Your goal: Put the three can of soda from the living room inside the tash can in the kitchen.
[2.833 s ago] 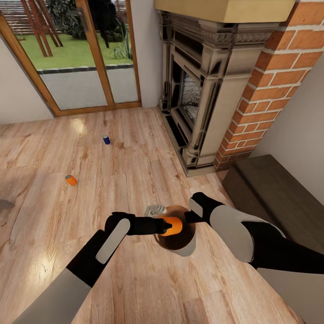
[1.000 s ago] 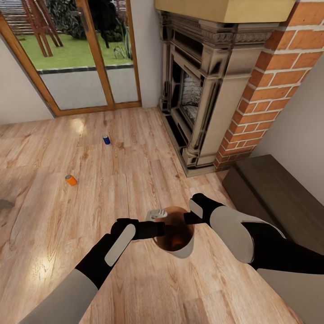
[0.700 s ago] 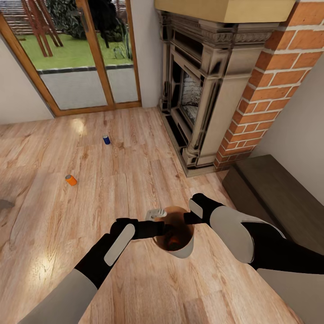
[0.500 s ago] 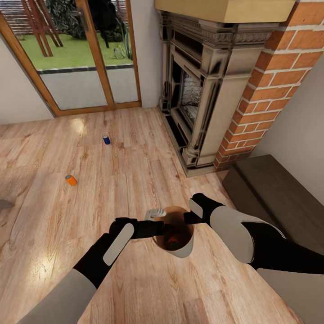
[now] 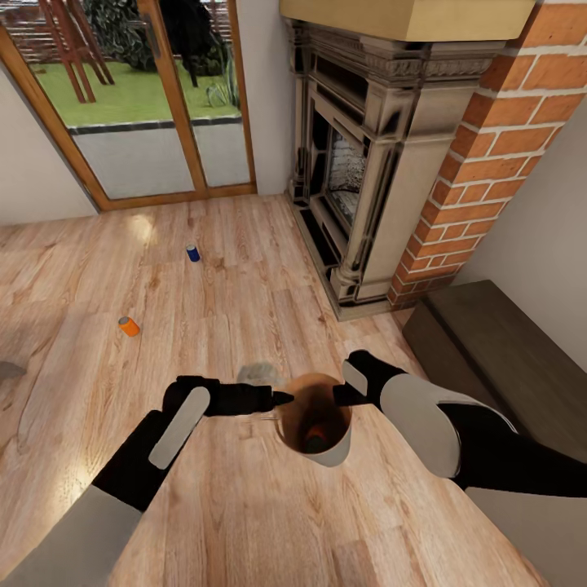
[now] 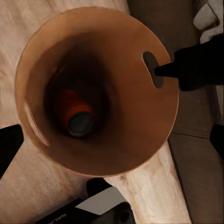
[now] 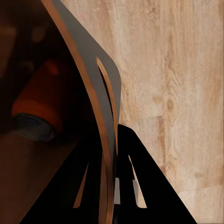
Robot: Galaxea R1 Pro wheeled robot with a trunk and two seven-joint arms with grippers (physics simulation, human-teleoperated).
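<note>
The wood floor [image 5: 244, 522] fills most of the head view. Glass doors [image 5: 139, 106] are at 11 o'clock. The fireplace [image 5: 367, 163] and its brick chimney [image 5: 481, 163] are at 1 o'clock. A dark bench [image 5: 497, 350] sits at 3 o'clock.

The bin [image 5: 336, 448] is held up over the floor, near 6 o'clock. The right gripper [image 5: 341, 394] has its jaws clamped on the bin's rim by the handle slot [image 6: 153, 69], one finger inside and one outside. The left gripper [image 5: 277, 399] is at the bin's 9 o'clock edge. Its jaws are apart.

One orange can [image 6: 74, 112] lies at the bottom of the bin. Another orange can [image 5: 128, 326] lies on the floor at 9 o'clock. The blue can [image 5: 192, 253] stands on the floor at 10 o'clock, well apart from it.
</note>
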